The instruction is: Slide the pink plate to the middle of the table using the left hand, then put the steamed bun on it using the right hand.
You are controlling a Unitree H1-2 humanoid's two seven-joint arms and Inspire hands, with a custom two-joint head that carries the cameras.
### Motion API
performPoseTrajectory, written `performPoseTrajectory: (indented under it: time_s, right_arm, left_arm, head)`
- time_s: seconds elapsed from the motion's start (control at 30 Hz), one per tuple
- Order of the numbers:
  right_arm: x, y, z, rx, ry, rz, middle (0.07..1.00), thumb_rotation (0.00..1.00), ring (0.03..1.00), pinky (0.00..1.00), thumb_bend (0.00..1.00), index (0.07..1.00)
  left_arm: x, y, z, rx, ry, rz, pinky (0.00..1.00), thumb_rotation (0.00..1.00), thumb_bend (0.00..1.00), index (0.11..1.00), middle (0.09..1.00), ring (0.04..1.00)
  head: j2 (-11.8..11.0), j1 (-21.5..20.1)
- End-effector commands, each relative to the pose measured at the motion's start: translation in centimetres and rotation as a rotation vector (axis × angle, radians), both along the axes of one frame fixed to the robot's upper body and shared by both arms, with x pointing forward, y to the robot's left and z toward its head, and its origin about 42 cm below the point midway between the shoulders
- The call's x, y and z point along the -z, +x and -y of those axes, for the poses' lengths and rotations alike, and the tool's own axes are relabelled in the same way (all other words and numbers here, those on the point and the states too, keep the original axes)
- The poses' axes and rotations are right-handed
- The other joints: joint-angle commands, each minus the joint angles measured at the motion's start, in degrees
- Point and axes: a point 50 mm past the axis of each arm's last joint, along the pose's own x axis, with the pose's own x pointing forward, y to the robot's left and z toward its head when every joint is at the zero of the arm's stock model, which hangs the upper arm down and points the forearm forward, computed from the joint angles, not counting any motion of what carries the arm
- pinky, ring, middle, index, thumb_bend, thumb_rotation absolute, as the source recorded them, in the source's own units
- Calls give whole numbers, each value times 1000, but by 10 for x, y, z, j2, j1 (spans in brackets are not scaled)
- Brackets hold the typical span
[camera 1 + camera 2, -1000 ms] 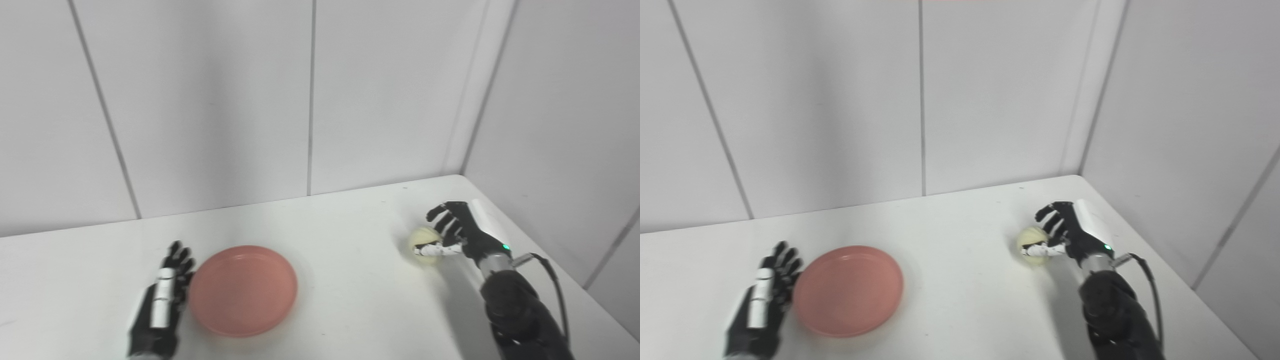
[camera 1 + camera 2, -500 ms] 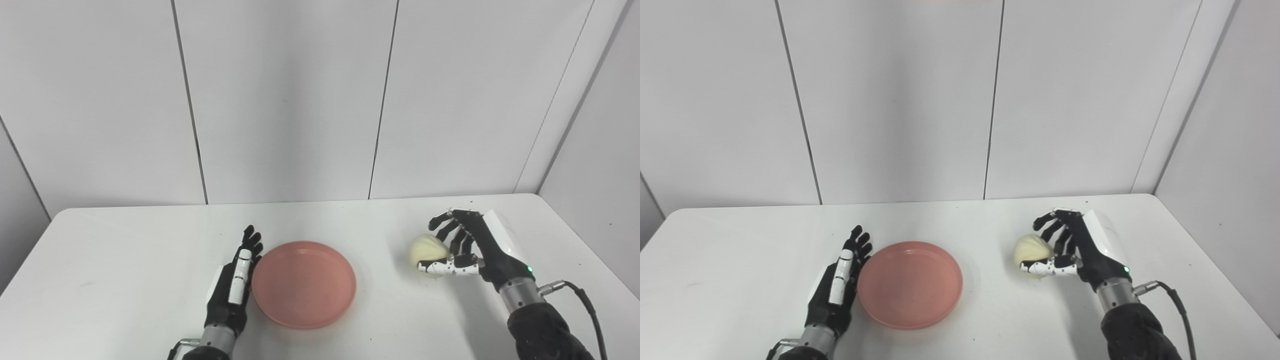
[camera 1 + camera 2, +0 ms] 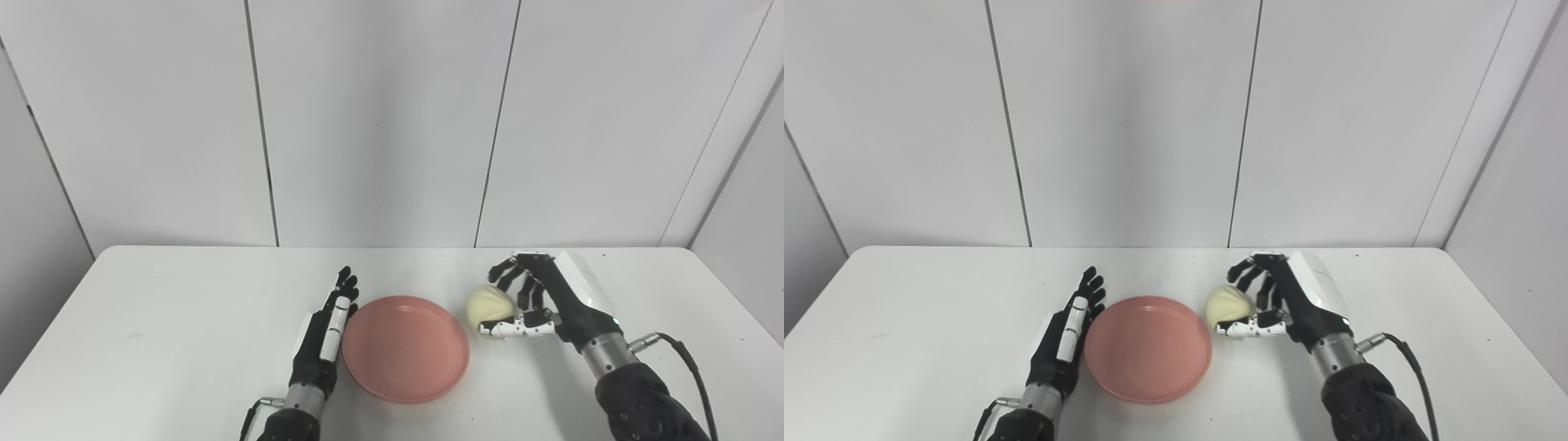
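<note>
The pink plate (image 3: 406,349) lies empty near the middle of the white table (image 3: 153,318). My left hand (image 3: 324,334) is open, with its fingers straight, and rests edge-on against the plate's left rim. My right hand (image 3: 560,300) is shut on the pale yellow steamed bun (image 3: 488,304), thumb under it and fingers curled behind it. It holds the bun just beside the plate's right rim, slightly above the table. The same scene shows in the right eye view, with the bun (image 3: 1228,304) next to the plate (image 3: 1148,349).
White wall panels (image 3: 380,122) close off the back of the table, and another wall stands at the right (image 3: 753,202). A black cable (image 3: 686,367) trails from my right wrist.
The camera has swung, so the whole picture shifted. My right hand has carried the bun leftward until it is next to the plate's right rim. My left hand stays at the plate's left rim.
</note>
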Motion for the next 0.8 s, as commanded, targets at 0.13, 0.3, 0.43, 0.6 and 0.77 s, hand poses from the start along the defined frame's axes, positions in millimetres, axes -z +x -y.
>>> performPoseTrajectory:
  time_s: [0.13, 0.3, 0.43, 0.6, 0.77]
  right_arm:
    - [-19, 14, -27, -64, -22, 36, 438, 0, 259, 176, 522, 514]
    - [-14, 23, -38, -99, -50, 13, 453, 0, 336, 261, 507, 543]
    - [-6, 29, -49, -124, -61, -19, 462, 0, 368, 326, 510, 541]
    - [6, 34, -60, -131, -106, -31, 502, 0, 399, 238, 516, 490]
    - [24, 41, -63, -140, -103, -43, 506, 0, 391, 220, 516, 487]
  left_arm:
    - [21, -13, 9, -20, -1, -45, 933, 1000, 584, 943, 966, 966]
    - [19, -14, 13, -23, 4, -40, 925, 1000, 573, 940, 963, 960]
    - [16, -14, 15, -23, 1, -36, 930, 1000, 557, 945, 965, 959]
    - [14, -14, 18, -27, 4, -42, 933, 1000, 556, 945, 965, 964]
    - [13, -14, 18, -23, 6, -40, 933, 1000, 560, 946, 968, 968]
  head:
    - [8, 5]
    - [13, 12]
    - [19, 20]
    - [23, 32]
    - [27, 34]
